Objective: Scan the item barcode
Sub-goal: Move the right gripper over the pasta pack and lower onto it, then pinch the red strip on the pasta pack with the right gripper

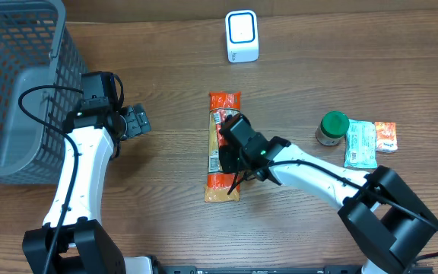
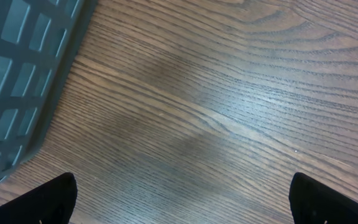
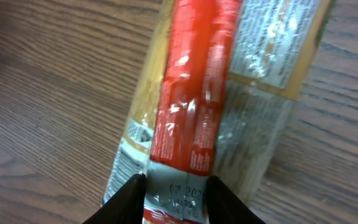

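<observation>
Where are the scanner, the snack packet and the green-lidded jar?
scanner [image 1: 242, 30]: overhead view, its white face.
snack packet [image 3: 197, 112]: right wrist view, its red stripe.
green-lidded jar [image 1: 333, 122]: overhead view, its lid.

Snack packet [image 1: 223, 105]: long, red-orange ends, clear printed panels, red strip down its middle. Lies flat in the middle of the desk [image 1: 166, 68], lengthwise front to back. Scanner [image 1: 242, 36]: white, blue-rimmed window. Sits beyond the packet's far end, apart from it.
</observation>
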`<state>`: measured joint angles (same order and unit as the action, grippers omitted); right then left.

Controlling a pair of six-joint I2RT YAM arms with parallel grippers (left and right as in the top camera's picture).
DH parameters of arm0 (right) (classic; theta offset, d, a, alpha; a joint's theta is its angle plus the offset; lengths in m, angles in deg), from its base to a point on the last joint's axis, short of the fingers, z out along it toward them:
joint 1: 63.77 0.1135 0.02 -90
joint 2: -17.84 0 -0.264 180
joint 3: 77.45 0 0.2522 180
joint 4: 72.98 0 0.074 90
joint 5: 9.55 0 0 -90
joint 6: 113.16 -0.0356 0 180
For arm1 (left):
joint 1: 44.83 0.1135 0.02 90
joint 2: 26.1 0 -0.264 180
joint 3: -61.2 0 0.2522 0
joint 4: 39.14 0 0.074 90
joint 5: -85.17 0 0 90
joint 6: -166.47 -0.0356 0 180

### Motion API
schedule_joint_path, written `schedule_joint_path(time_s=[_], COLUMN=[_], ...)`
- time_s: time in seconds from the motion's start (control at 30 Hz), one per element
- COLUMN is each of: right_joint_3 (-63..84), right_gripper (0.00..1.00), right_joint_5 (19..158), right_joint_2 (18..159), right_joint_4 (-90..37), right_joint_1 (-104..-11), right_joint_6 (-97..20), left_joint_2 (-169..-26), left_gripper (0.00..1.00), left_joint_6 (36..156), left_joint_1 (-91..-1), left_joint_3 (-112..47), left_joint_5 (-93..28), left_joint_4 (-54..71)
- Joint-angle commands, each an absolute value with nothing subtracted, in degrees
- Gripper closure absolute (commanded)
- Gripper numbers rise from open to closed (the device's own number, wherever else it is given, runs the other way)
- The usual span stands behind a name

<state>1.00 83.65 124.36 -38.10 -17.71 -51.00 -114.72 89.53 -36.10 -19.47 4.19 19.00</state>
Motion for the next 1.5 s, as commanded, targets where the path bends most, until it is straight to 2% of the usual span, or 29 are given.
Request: schedule_joint_path(time_s=[0.0,0.27,0.43,0.57,0.87,0.9,1.07,1.47], right_joint_3=[0.63,0.63,0.63,0.63,0.58,0.58,0.52,3.93], right_gripper=[0.67,0.76,0.76,0.67,0.65,0.62,0.58,0.62], right_joint_5=[80.05,80.03,78.74,77.51,77.49,77.49,77.51,77.95], right_joint_2=[124.65,124.65,124.65,124.65,124.71,124.71,125.24,125.22], right_joint_4=[-38.40,-37.84,-37.07,-36.42,-36.50,-36.46,-36.48,-37.53], right_joint_1=[-16.62,-16.57,-16.57,-16.57,-16.57,-16.57,-16.57,-16.60], right_joint_6=[-51.28,-51.28,-51.28,-51.30,-52.87,-53.53,-53.88,-54.95], left_joint_2=[-113.78,-113.78,-113.78,-113.78,-113.78,-113.78,-113.78,-113.78], left_gripper=[0.00,0.00,0.00,0.00,0.00,0.00,0.00,0.00], left_joint_6=[88.27,88.27,88.27,88.27,88.27,88.27,88.27,88.27], left_joint_1=[-36.38,-36.38,-36.38,-36.38,-36.38,-36.38,-36.38,-36.38], left_joint_3=[-20.33,-20.33,-20.33,-20.33,-20.33,-20.33,-20.33,-20.33], left_joint_5=[4.12,4.12,4.12,4.12,4.12,4.12,4.12,4.12], left_joint_4=[18.98,18.96,18.98,18.98,18.98,18.98,18.98,18.98])
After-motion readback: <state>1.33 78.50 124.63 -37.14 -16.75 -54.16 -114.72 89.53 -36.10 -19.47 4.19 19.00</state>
